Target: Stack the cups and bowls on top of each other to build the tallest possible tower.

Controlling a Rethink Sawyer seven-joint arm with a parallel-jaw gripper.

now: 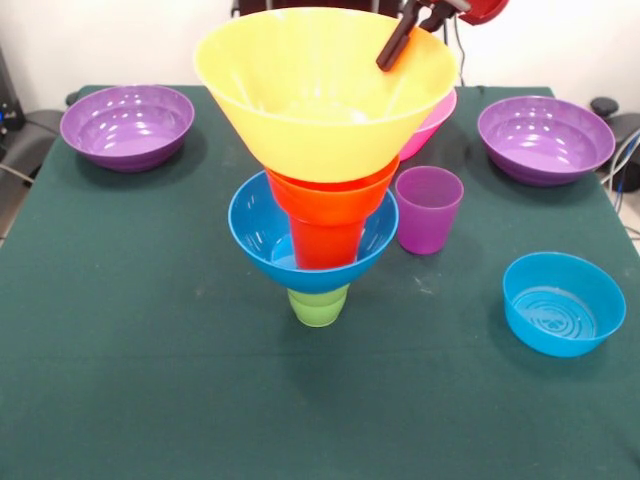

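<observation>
On the table (pixel 150 350): dark green cloth under everything, with the tower (pixel 320 200) standing about at its middle.
Yellow-orange bowl (pixel 300 90): the largest piece, sitting upright on top of the tower, its rim far wider than anything beneath it.
Pink bowl (pixel 436 128): mostly hidden behind the yellow-orange bowl; only a strip of its rim and side shows at that bowl's right edge, and I cannot tell whether the two touch.
Left purple bowl (pixel 127 126): upright near the far left corner, well apart from the tower.
Right purple bowl (pixel 545 138): upright near the far right corner, also well apart.
Medium blue bowl (pixel 258 228): second level of the tower, resting on the green cup, with the orange cup standing inside it.
Small blue bowl (pixel 563 303): alone toward the right edge, upright, nearer the camera than the purple cup.
Small orange bowl (pixel 335 196): sits on the orange cup and carries the yellow-orange bowl.
Purple cup (pixel 428 209): upright just to the right of the tower, apart from the medium blue bowl.
Orange cup (pixel 325 243): upright inside the medium blue bowl.
Green cup (pixel 319 305): base of the tower, only its lower part showing below the blue bowl.
My gripper (pixel 398 45): at the upper right of the yellow-orange bowl; one dark finger reaches inside its rim, so I am probably holding that rim, but I cannot tell how wide my fingers stand.
</observation>
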